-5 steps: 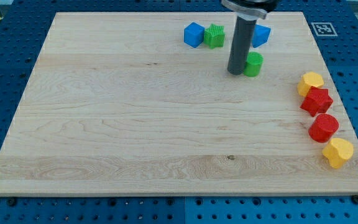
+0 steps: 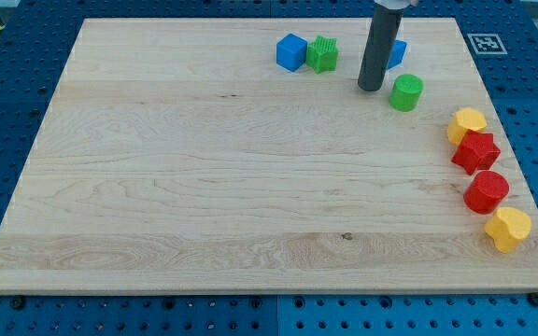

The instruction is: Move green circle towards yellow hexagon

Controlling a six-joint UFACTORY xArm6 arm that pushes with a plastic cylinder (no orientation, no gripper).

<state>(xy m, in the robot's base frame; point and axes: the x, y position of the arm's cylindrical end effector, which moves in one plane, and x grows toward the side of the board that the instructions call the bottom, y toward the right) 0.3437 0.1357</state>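
Camera view shows a wooden tabletop [image 2: 204, 187]. Near the bottom right sit a yellow block [image 2: 507, 228], a red circle [image 2: 486, 191] and a red star [image 2: 475, 151]. Above them is the yellow hexagon [image 2: 467, 122]. The green circle [image 2: 405, 92] is near it, up and left, not touching. My tip [image 2: 371, 88] is just left of the green circle. No pincer here. A short push is left.

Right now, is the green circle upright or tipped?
Upright: the green circle sits on its flat base, round top face showing, just right of my tip.
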